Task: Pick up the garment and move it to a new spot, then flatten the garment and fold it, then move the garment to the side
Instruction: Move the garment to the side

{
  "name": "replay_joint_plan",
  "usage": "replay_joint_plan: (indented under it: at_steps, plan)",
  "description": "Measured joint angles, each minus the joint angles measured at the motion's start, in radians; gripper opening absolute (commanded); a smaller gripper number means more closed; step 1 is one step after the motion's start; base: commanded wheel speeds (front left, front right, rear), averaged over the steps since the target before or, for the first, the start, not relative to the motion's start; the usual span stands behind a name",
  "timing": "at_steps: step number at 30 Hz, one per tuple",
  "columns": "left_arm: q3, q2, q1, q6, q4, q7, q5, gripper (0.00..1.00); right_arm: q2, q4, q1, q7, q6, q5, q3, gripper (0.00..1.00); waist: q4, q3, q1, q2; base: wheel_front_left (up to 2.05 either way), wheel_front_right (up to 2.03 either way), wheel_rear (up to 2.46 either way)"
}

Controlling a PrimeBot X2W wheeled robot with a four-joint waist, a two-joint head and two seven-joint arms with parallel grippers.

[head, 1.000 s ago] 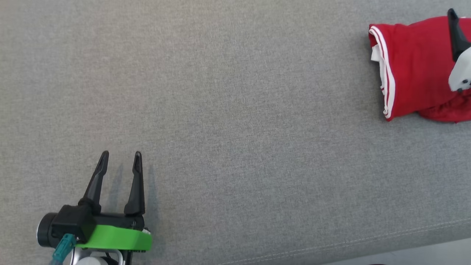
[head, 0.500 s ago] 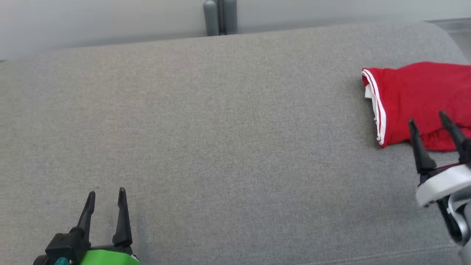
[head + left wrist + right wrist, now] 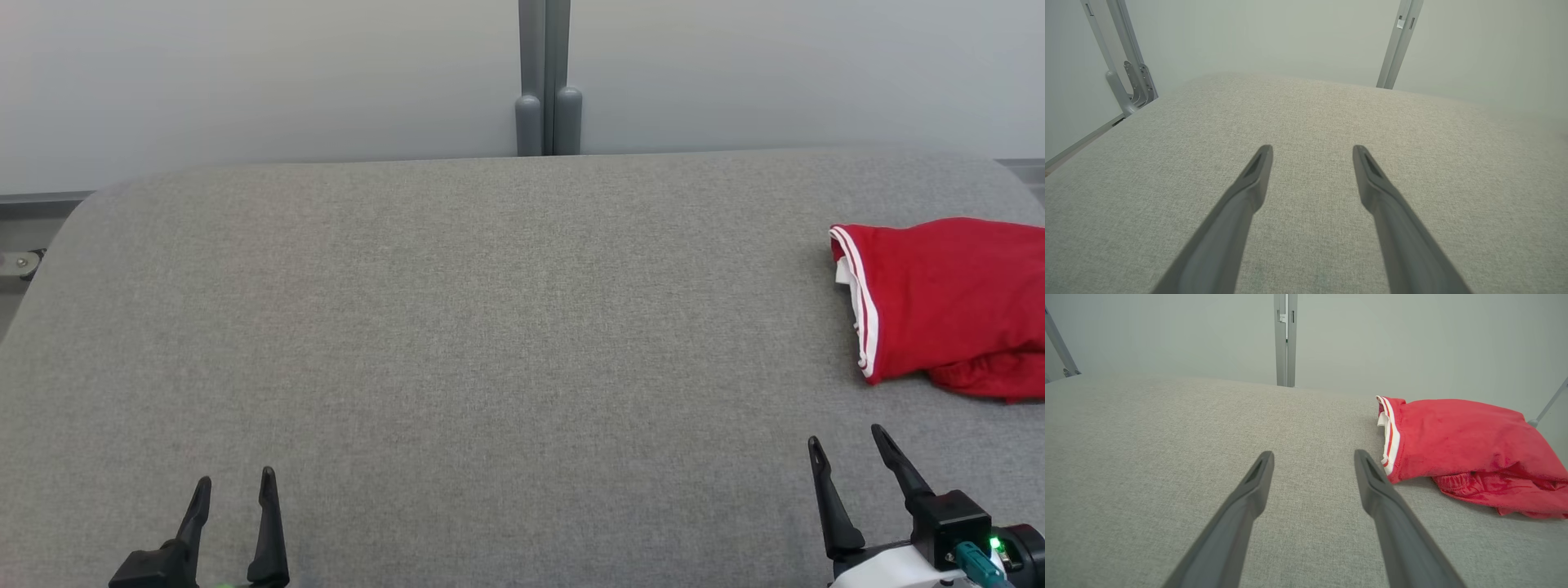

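Jaws gape on right gripper (image 3: 845, 434) — garment (image 3: 947, 302) apart, grey cushion (image 3: 490, 327) between.

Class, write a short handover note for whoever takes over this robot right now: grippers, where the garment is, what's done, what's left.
Left gripper: open, empty, over the grey padded surface, near left.
Right gripper: open, empty, near right, short of the garment and not touching it.
The garment lies folded at the surface's right end; a darker red piece shows under its near edge.
Done: it looks folded and set to the side.
Left: probably nothing; check that the fold is tidy.
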Motion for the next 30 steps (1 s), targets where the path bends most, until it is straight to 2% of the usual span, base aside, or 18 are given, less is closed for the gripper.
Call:
replay_joint_plan:
  at_steps: [4, 12, 30]
  plan:
    - [0.012, 0.000, 0.000, -0.001, 0.011, 0.000, 0.007, 1.00, 0.029, -0.034, 0.006, 0.000, 0.000, -0.042, -0.031, 1.00, -0.004, -0.007, 0.0000, 0.0000, 0.00, 0.00, 0.00]
    - [0.005, -0.001, -0.002, -0.005, 0.018, 0.000, 0.008, 1.00, 0.043, -0.085, -0.005, -0.001, 0.000, -0.100, -0.128, 1.00, -0.017, -0.010, 0.0000, 0.0000, 0.00, 0.00, 0.00]
    - [-0.015, -0.001, -0.001, -0.007, 0.005, 0.000, 0.006, 1.00, 0.046, -0.044, -0.024, -0.001, 0.000, -0.066, -0.164, 1.00, -0.018, -0.010, 0.0000, 0.0000, 0.00, 0.00, 0.00]
